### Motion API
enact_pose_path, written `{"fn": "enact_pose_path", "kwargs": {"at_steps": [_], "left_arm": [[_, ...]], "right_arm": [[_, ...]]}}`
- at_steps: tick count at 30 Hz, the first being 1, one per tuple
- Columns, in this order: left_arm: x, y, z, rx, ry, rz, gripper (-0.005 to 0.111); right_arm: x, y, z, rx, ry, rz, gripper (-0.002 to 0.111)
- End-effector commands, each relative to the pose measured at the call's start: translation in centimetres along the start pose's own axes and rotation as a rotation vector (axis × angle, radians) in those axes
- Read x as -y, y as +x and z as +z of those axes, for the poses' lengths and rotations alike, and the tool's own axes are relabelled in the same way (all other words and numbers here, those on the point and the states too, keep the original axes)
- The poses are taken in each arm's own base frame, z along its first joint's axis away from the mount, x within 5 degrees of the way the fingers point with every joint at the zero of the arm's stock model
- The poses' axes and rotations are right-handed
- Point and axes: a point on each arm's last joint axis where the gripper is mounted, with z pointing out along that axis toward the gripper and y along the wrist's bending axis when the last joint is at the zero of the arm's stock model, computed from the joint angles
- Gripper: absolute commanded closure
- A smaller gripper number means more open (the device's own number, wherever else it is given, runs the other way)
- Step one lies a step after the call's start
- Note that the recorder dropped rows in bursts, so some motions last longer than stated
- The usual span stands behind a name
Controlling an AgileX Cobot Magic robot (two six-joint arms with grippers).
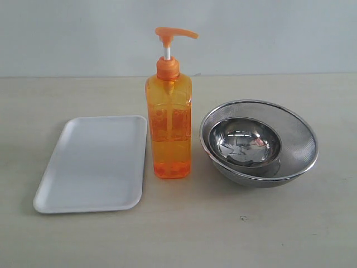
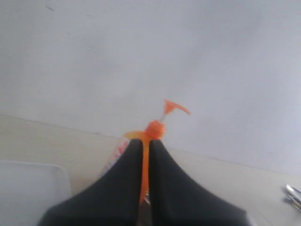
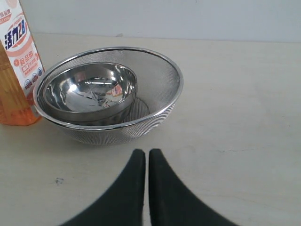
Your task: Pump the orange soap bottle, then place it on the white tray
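Note:
The orange soap bottle (image 1: 168, 125) stands upright mid-table, pump head raised on its white stem, spout pointing right. Just left of it lies the white tray (image 1: 92, 163), bare. Neither gripper shows in the exterior view. In the left wrist view my left gripper (image 2: 146, 142) is shut with nothing held; the bottle (image 2: 155, 128) rises beyond its tips, apart from them, and a tray corner (image 2: 28, 188) shows. My right gripper (image 3: 147, 153) is shut and empty over bare table, short of the bowls; the bottle's labelled side (image 3: 19, 70) stands at the view's edge.
Right of the bottle a steel mesh bowl (image 1: 304, 142) holds a smaller shiny steel bowl (image 1: 245, 142); both also appear as the mesh bowl (image 3: 162, 84) and inner bowl (image 3: 89, 92) in the right wrist view. A pale wall backs the table.

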Motion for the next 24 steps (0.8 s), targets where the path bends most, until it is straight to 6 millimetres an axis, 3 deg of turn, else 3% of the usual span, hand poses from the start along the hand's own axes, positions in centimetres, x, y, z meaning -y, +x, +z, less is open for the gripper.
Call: {"fn": "enact_pose_path", "kwargs": {"at_steps": [1,9,24], "left_arm": [[0.4,-0.2,1.0,-0.038,0.07,0.029,0.102],[-0.8,0.3,3.2,-0.177,0.045,0.049,0.102],[-0.9,-0.6,3.4,-0.136,0.007,0.113,0.102]], "right_arm": [[0.0,-0.1,0.0,0.017,0.002,0.004,0.108],[0.0,-0.1,0.0,0.017,0.002,0.004,0.108],[0.0,-0.1,0.0,0.017,0.002,0.004,0.108]]}}
